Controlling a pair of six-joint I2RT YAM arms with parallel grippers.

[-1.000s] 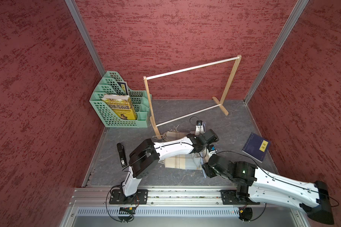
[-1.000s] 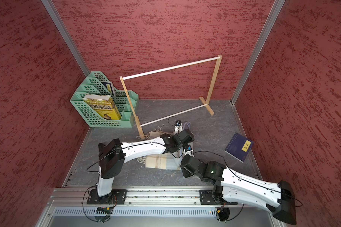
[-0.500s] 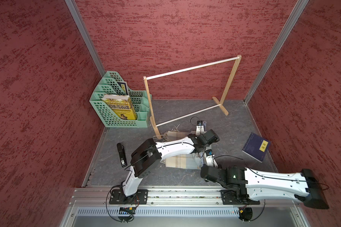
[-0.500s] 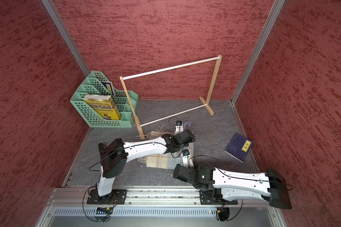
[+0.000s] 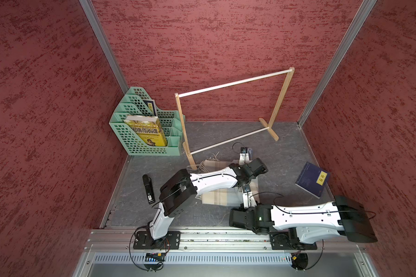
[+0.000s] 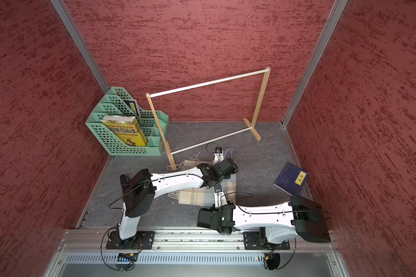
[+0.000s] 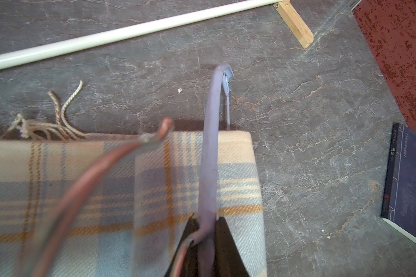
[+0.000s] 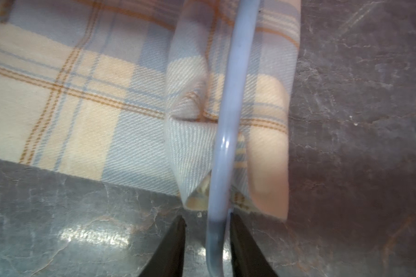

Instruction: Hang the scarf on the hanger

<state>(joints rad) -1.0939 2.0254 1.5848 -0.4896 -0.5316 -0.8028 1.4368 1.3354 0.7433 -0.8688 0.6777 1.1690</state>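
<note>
The scarf (image 5: 216,197) lies folded on the table (image 5: 286,153), and the hanger (image 7: 210,144) is laid across its folded end. The thin bar (image 7: 228,108) seems to be tucked under that fold. The hanger is gripped by the left claw (image 7: 208,230) beside the blurred hook (image 7: 163,129). Its other end is straddled by the right claw (image 8: 207,215), whose jaws are not yet pinched shut. A handover to the right claw is judged to be in preparation: that grip must be completed, then the left claw opened to let go. In both top views the hanger is mostly hidden by the arms, so whether the bar is truly threaded cannot be told.
</note>
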